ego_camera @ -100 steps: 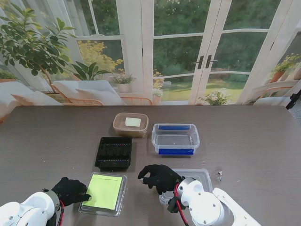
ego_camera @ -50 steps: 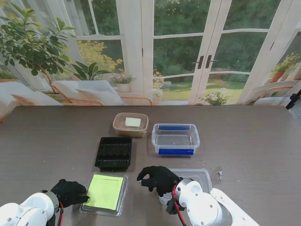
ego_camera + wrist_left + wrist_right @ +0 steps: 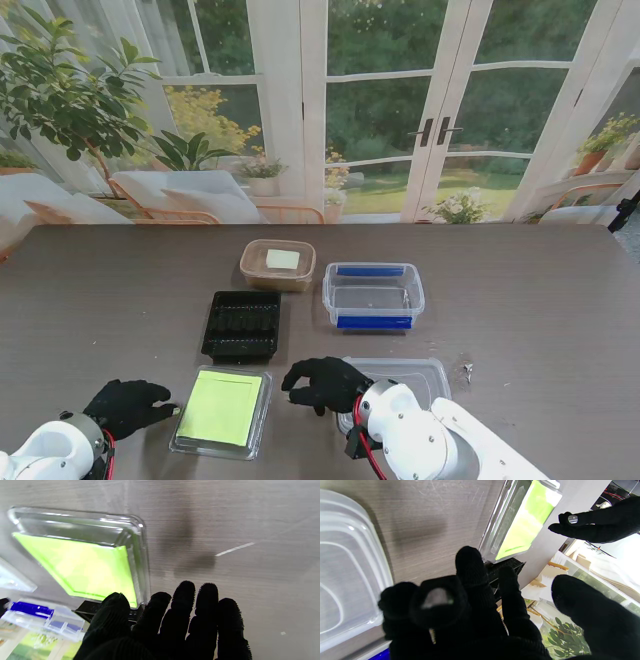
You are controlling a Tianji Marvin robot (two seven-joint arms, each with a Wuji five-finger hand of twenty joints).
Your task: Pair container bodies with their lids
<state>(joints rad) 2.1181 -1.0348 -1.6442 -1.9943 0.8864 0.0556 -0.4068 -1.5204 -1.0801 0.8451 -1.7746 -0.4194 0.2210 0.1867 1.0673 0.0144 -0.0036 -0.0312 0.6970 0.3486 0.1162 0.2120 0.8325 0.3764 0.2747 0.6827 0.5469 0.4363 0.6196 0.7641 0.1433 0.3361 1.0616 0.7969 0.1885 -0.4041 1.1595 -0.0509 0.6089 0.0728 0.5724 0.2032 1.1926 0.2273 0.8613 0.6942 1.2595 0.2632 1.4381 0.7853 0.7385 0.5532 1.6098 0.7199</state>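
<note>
Clear lid (image 3: 222,411) w/ lime-green insert, flat on table (image 3: 520,290).

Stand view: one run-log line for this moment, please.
left hand: open, beside green-lined lid | right hand: fingers curled, between that lid and clear lid | nothing held | no pair made yet

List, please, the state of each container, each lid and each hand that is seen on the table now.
Tan container: open, a pale block inside.
Blue-clipped clear container: open, no lid on it.
Black tray: uncovered, flat on the table.
Clear lid with green sheet: flat on the table, unheld.
Translucent lid: flat on the table, partly hidden by the right arm.
Left hand: open, beside the green lid.
Right hand: fingers curled, holding nothing.
</note>
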